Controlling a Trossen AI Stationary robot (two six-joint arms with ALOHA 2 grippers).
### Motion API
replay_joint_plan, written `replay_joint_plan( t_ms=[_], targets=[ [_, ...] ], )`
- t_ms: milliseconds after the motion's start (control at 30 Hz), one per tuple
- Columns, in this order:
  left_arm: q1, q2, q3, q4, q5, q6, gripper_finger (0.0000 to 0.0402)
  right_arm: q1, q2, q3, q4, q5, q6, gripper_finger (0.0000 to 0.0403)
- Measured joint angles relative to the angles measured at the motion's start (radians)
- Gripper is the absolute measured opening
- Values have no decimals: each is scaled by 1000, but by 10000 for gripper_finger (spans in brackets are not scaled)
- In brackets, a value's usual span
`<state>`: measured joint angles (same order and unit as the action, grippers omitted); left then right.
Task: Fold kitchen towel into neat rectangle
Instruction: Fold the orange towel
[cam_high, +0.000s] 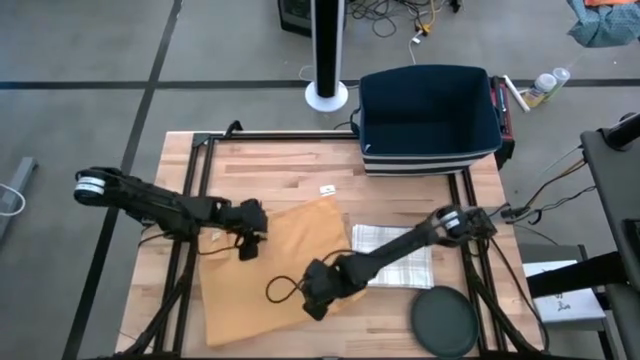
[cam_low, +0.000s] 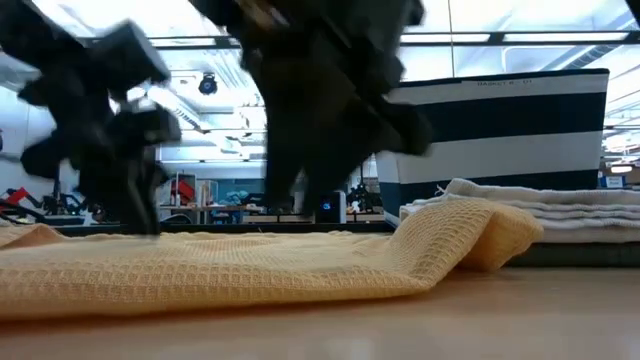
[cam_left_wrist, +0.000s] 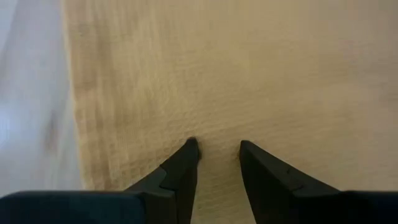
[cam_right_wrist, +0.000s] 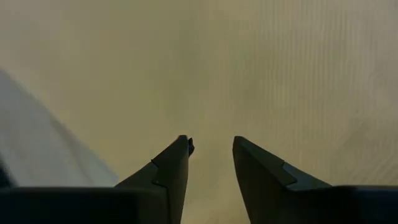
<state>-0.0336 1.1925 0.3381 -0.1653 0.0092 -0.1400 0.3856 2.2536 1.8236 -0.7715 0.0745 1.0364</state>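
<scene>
Folded white towels beyond yellow towel's (cam_high: 290, 250) edge.

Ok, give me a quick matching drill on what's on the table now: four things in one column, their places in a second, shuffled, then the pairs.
Things:
1. yellow towel
2. striped bin
3. dark round disc
4. folded white towels

Places:
A. near right corner of the table
B. far right edge of the table
C. spread across the table's middle, under both grippers
D. right of the yellow towel, under the right arm

Pairs: 1-C, 2-B, 3-A, 4-D
</scene>
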Motion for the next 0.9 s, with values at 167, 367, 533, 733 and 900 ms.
replay_joint_plan(
  t_ms=[167, 367, 533, 733, 900],
  targets=[
    [-40, 4, -33, 18, 80, -73, 114, -16, 50, 3, 5, -31, 18, 137],
    [-156, -19, -43, 25, 115, -264, 114, -111, 70, 5, -5, 1, -93, 141],
    [-276, -18, -52, 37, 113, -463, 114, -218, 73, 11, 9, 58, -220, 134],
    [-442, -12, -66, 151, 40, -692, 114, -340, 81, 37, 16, 145, -425, 136],
    [-556, -3, -68, 369, -101, -784, 114, -371, 86, 127, -1, 165, -598, 140]
  ],
)
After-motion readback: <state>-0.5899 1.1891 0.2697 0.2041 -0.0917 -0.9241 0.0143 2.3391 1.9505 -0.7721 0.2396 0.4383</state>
